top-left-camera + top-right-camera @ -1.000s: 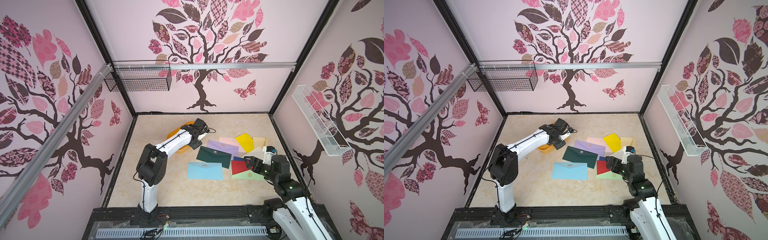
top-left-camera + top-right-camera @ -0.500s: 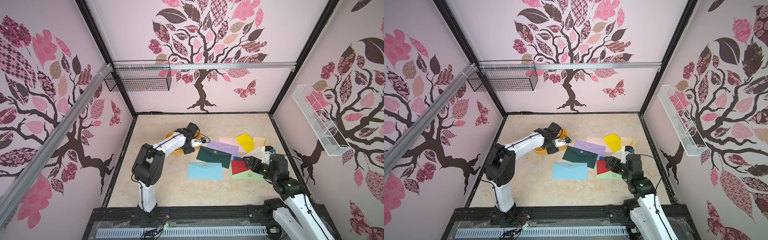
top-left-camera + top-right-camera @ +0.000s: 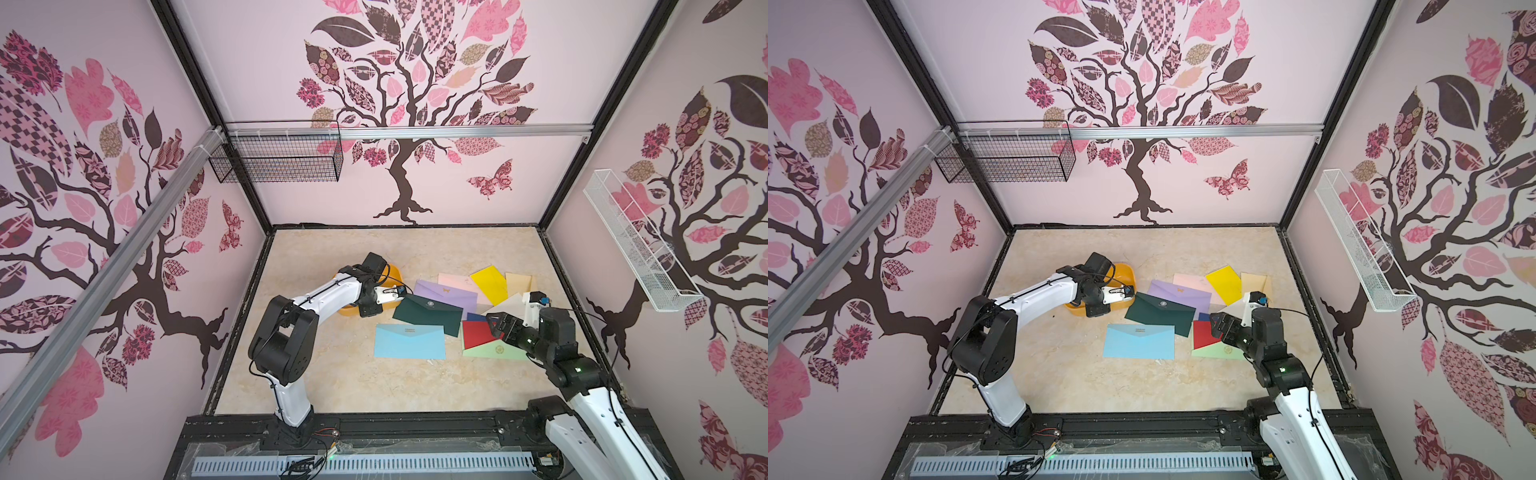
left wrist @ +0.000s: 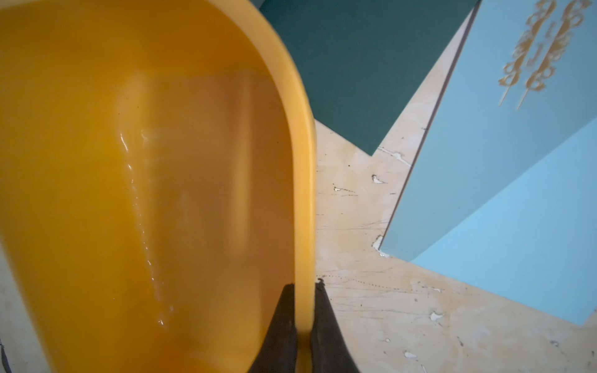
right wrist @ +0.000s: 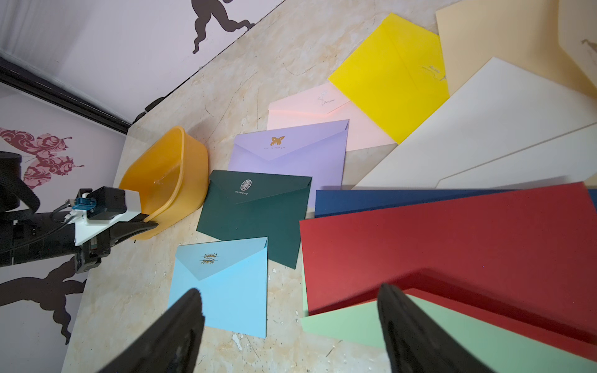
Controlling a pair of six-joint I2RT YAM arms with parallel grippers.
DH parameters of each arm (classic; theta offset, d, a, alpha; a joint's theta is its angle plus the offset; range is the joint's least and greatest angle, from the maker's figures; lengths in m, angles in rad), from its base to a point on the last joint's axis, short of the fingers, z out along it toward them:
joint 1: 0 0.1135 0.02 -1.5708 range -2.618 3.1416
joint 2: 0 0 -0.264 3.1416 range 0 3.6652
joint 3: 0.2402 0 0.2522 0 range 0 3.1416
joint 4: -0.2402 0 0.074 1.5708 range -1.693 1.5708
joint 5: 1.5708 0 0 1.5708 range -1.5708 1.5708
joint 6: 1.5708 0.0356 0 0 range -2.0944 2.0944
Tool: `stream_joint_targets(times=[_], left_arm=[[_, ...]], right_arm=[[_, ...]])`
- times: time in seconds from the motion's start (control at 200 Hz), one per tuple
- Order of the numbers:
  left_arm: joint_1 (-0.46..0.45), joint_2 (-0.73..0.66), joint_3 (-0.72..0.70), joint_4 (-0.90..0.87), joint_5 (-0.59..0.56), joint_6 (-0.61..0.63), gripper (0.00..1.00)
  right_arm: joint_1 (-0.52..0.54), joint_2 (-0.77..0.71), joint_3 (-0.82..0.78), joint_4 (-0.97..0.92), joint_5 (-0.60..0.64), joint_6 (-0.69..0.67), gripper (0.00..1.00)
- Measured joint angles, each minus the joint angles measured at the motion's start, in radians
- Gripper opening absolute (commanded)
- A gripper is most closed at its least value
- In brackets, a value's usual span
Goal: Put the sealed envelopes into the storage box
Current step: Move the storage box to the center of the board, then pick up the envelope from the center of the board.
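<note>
Pinching storage box (image 4: 302, 161) rim, left hand (image 4: 304, 284) sits beside dark green envelope (image 4: 349, 64).

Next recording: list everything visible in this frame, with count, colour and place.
flat sealed paper envelopes: ten, spread mid-table, mostly overlapping: dark green, light blue, lilac, pink, yellow, tan, cream, navy, red, pale green.
rounded plastic storage box: one, orange-yellow, left of them.
black wire basket: one, hung on back wall.
white wire basket: one, hung on right wall.
marbled table: one, beige, under everything.
left gripper: black, shut on the box's rim.
right gripper: black, open, above the red and pale green envelopes.
</note>
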Motion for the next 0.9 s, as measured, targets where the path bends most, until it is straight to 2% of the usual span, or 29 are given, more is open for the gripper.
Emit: stream_joint_targets(times=[0.16, 0.305, 0.435, 0.5, 0.61, 0.69, 0.795, 0.9], left_arm=[[-0.001, -0.055, -0.018, -0.008, 0.005, -0.001, 0.20], [-0.001, -0.169, -0.018, -0.008, 0.004, -0.048, 0.23], [0.001, -0.317, -0.018, 0.013, -0.040, -0.158, 0.34], [0.006, -0.399, -0.019, 0.038, -0.089, -0.264, 0.45], [0.017, -0.517, -0.017, 0.063, -0.166, -0.525, 0.46], [0.020, -0.577, -0.018, 0.046, -0.162, -0.734, 0.32], [0.020, -0.635, -0.090, 0.066, -0.046, -0.993, 0.14], [0.001, -0.650, -0.272, 0.139, 0.103, -1.198, 0.11]], right_arm=[[0.000, 0.006, 0.000, 0.000, 0.000, 0.000, 0.89], [0.000, 0.013, 0.000, 0.000, -0.006, -0.002, 0.89], [0.000, 0.034, 0.006, -0.003, -0.022, -0.006, 0.88], [0.000, 0.053, 0.015, -0.009, -0.037, -0.007, 0.86], [0.001, 0.100, 0.045, -0.025, -0.077, 0.000, 0.82], [0.015, 0.165, 0.090, -0.040, -0.127, 0.007, 0.80], [0.056, 0.270, 0.158, -0.053, -0.198, 0.011, 0.78], [0.105, 0.338, 0.179, -0.047, -0.249, 0.021, 0.78]])
